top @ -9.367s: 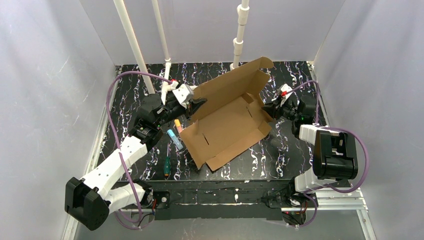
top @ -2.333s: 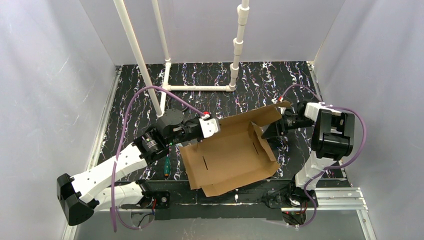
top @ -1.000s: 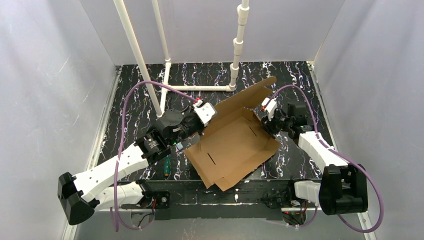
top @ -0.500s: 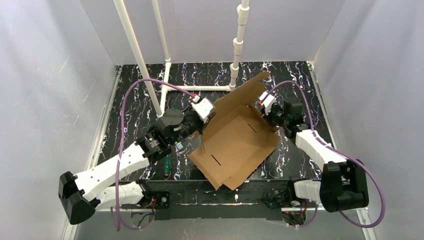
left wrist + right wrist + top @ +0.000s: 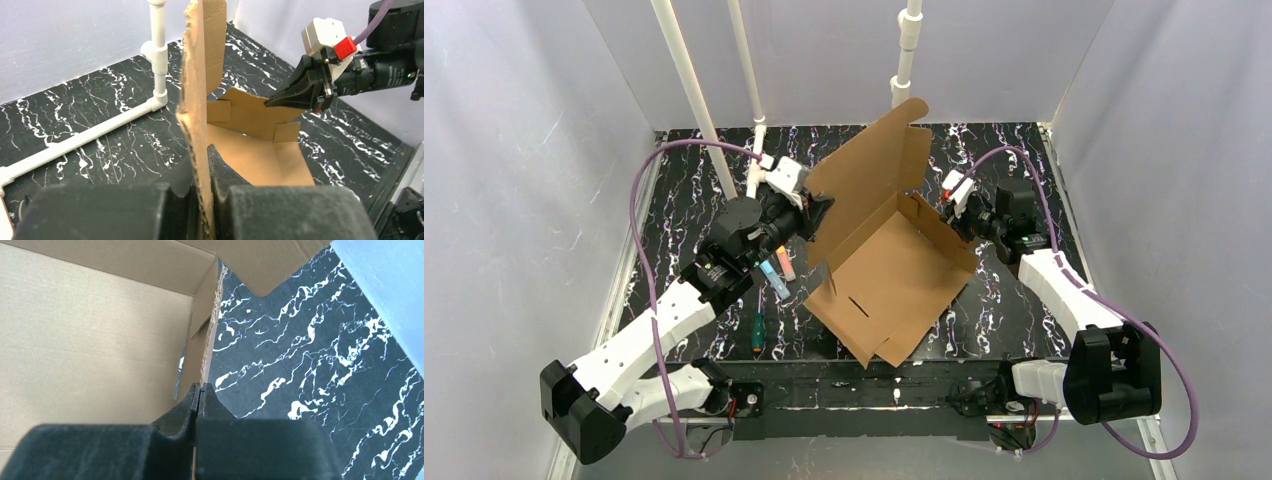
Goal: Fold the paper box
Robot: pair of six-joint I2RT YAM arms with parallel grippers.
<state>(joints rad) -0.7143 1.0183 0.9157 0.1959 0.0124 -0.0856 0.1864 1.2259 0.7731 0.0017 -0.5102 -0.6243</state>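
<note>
We see the plain brown paper box (image 5: 894, 270), one panel raised upright, pinched by the left gripper (image 5: 202, 157) and the right gripper (image 5: 199, 389).

One paper box (image 5: 894, 270) of plain brown corrugated cardboard. Two white-and-black robot arms (image 5: 659, 325) (image 5: 1064, 290), with one black two-finger gripper on each: the left gripper (image 5: 202, 157) and the right gripper (image 5: 199, 389). Three upright white plastic pipes (image 5: 691, 90) (image 5: 747, 60) (image 5: 906, 50). Three small loose items: one green-handled tool (image 5: 756, 333), one light-blue marker (image 5: 775, 280) and one orange marker (image 5: 784, 262). One black white-veined table (image 5: 1004, 320).
</note>
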